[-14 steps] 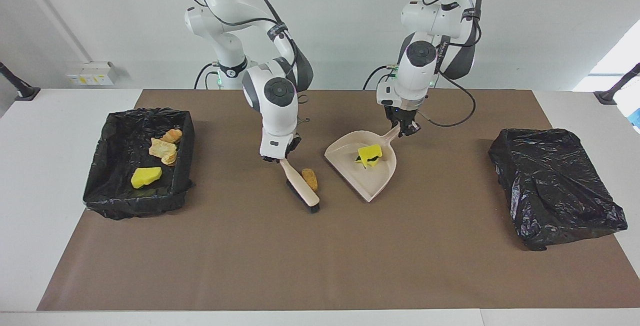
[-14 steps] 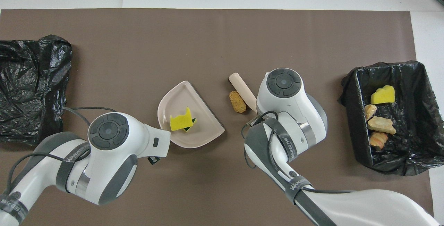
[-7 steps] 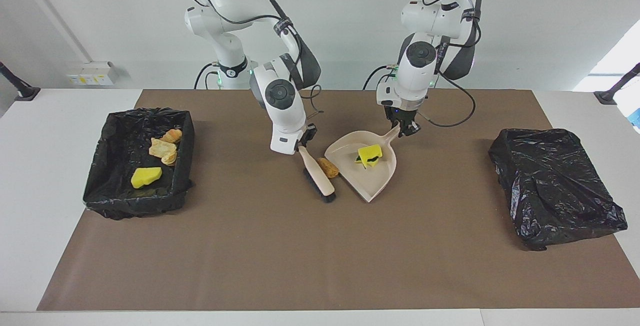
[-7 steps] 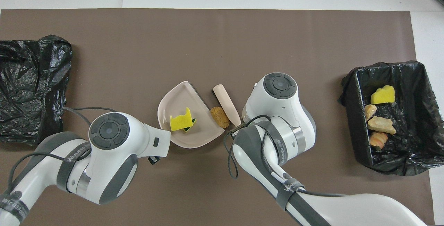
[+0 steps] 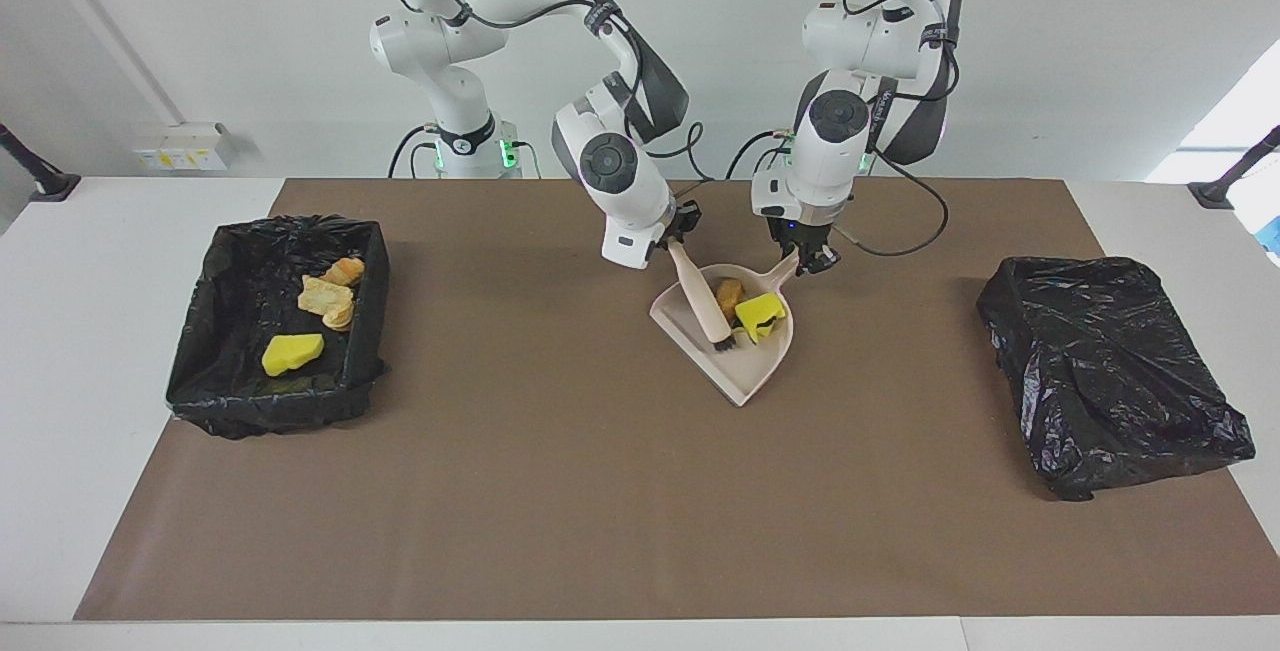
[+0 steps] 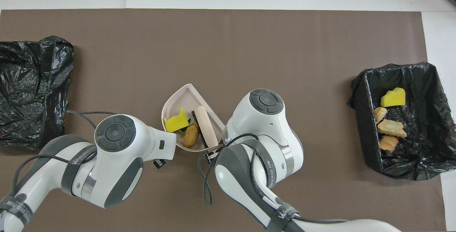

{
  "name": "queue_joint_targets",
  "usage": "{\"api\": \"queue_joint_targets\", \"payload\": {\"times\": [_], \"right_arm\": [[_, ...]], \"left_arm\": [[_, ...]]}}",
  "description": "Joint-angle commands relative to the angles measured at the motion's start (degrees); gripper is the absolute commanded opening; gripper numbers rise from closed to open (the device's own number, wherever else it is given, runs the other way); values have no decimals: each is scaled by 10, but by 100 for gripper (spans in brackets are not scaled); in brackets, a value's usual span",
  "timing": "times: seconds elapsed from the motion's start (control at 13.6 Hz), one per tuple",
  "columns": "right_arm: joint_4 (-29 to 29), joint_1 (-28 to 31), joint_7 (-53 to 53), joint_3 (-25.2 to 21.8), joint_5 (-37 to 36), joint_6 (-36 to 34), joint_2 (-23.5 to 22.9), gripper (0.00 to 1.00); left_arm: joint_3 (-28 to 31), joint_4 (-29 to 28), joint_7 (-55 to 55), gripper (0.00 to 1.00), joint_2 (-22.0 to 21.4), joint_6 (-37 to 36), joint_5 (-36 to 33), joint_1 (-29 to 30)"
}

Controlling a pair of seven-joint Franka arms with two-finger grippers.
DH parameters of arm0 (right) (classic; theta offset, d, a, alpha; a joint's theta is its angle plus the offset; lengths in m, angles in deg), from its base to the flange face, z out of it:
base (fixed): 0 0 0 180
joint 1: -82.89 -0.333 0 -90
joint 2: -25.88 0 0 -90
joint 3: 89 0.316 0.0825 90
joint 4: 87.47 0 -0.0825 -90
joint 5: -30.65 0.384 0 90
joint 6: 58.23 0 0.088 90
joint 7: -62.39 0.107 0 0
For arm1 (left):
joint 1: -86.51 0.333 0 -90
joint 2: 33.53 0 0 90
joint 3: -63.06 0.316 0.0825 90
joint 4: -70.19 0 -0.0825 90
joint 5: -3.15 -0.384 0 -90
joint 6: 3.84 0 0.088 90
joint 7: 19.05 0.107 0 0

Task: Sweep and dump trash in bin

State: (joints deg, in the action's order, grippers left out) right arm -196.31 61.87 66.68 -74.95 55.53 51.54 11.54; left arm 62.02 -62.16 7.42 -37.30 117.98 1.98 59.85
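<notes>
A beige dustpan (image 5: 745,376) lies on the brown mat at mid-table. My left gripper (image 5: 812,259) is shut on the dustpan's handle (image 5: 785,273). My right gripper (image 5: 680,239) is shut on the handle of the beige brush (image 5: 697,293). The brush's black bristles (image 5: 727,339) rest inside the pan. Two pieces of trash lie in the pan beside the brush: an orange-brown lump (image 5: 728,289) and a yellow foam chunk (image 5: 760,316). The overhead view shows the pan (image 6: 181,98), the foam (image 6: 175,124), the lump (image 6: 191,135) and the brush (image 6: 206,127).
An open bin lined with a black bag (image 5: 377,316) stands at the right arm's end. It holds a yellow chunk (image 5: 292,353), pale lumps (image 5: 328,299) and an orange-brown lump (image 5: 345,271). A closed black bag (image 5: 1110,371) lies at the left arm's end.
My right gripper has swept the brush toward the left arm's end, pushing the orange-brown lump off the mat into the dustpan. The yellow foam has slid deeper into the pan. The left gripper has barely moved.
</notes>
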Motion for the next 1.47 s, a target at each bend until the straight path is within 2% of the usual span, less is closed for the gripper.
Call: {"api": "queue_joint_targets", "payload": {"times": [0.0,0.22,0.44,0.51,0.66,0.73,0.88,1.03,1.25,1.4], "right_arm": [[-8,43,5,-1,-21,-69,58,0],[-50,54,19,-1,-43,-112,134,0],[-94,11,107,4,-77,-102,178,0],[-115,-13,128,4,-94,-88,199,0],[-190,-59,219,4,-102,-12,247,0],[-207,-72,241,5,-102,4,251,0],[-215,-109,322,5,-102,66,239,0],[-215,-154,395,5,-104,135,195,0],[-212,-216,443,4,-109,239,112,0],[-203,-221,444,4,-123,233,93,0]], "left_arm": [[3,10,-16,0,-4,8,12,5],[3,20,-48,0,-15,1,17,33],[3,24,-61,0,-49,-22,17,77],[4,37,-63,0,-56,-51,17,93],[4,76,-77,0,-56,-112,17,149],[4,93,-77,0,-56,-127,17,175],[4,132,-84,0,-52,-151,18,223],[5,168,-84,0,-46,-170,18,271],[5,226,-70,0,-17,-172,15,341],[5,259,-15,0,-1,-183,15,389]]}}
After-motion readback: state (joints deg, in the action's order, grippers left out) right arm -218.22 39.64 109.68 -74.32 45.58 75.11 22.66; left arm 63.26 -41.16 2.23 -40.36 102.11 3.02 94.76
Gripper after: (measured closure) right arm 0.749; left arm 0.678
